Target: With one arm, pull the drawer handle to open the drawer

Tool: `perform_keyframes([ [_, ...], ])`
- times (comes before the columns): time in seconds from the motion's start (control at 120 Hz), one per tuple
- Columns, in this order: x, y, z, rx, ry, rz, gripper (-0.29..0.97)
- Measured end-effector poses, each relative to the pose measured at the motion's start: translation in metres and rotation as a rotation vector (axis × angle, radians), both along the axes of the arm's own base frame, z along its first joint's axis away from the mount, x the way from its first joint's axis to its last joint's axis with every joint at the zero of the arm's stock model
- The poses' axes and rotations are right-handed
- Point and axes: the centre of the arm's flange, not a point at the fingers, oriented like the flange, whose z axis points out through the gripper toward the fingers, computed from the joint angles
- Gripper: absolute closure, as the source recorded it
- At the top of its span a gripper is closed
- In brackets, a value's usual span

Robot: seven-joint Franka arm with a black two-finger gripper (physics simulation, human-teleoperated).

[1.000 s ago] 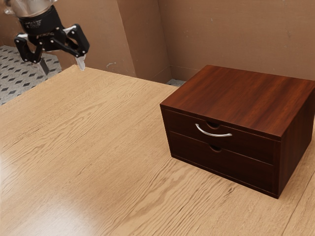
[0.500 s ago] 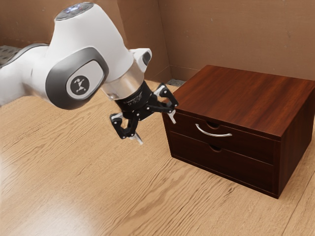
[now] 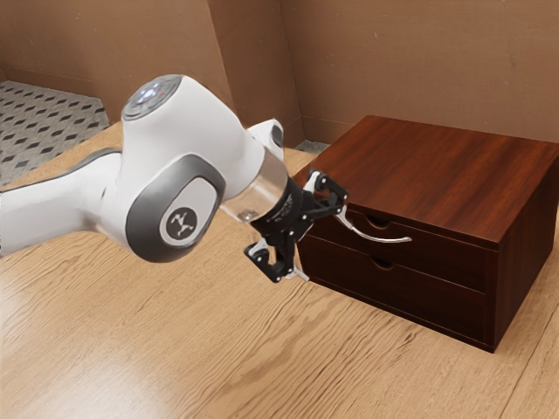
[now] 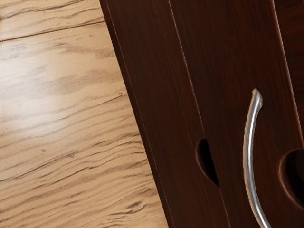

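A dark wooden cabinet [image 3: 437,166] with two drawers stands on the table at the exterior view's right. The top drawer [image 3: 441,251] carries a curved silver handle [image 3: 380,236] and sits flush with the cabinet front. My gripper [image 3: 320,243] hangs open, turned on its side, just in front of the cabinet's left front corner. Its upper finger [image 3: 336,207] lies close to the handle's left end; whether they touch I cannot tell. Nothing sits between the fingers. In the wrist view the handle [image 4: 248,161] runs along the drawer front, off to one side of my hand.
The lower drawer [image 3: 410,292] has only a finger notch [image 4: 209,161] and is shut. Light wooden table [image 3: 175,349] spreads wide in front of the cabinet. Brown walls stand behind, and a tiled floor [image 3: 44,113] shows past the table's far left edge.
My arm has swept from the upper left down and right to the cabinet's front. The gripper has turned sideways and stayed open. The drawers have not moved.
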Motion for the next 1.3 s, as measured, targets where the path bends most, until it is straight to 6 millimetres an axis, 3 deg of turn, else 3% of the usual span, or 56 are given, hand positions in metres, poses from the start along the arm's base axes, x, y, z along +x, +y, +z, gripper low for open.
perform_keyframes([
  [0.067, -0.001, 0.001, -0.008, -0.013, -0.002, 0.025, 0.00],
  [0.575, 0.004, -0.004, -0.010, -0.081, -0.042, 0.122, 0.00],
  [0.725, 0.007, -0.016, -0.022, -0.088, -0.027, 0.119, 0.00],
  [0.917, 0.025, -0.017, -0.032, -0.103, -0.020, 0.134, 0.00],
  [1.3, 0.035, -0.009, -0.033, -0.118, -0.022, 0.168, 0.00],
])
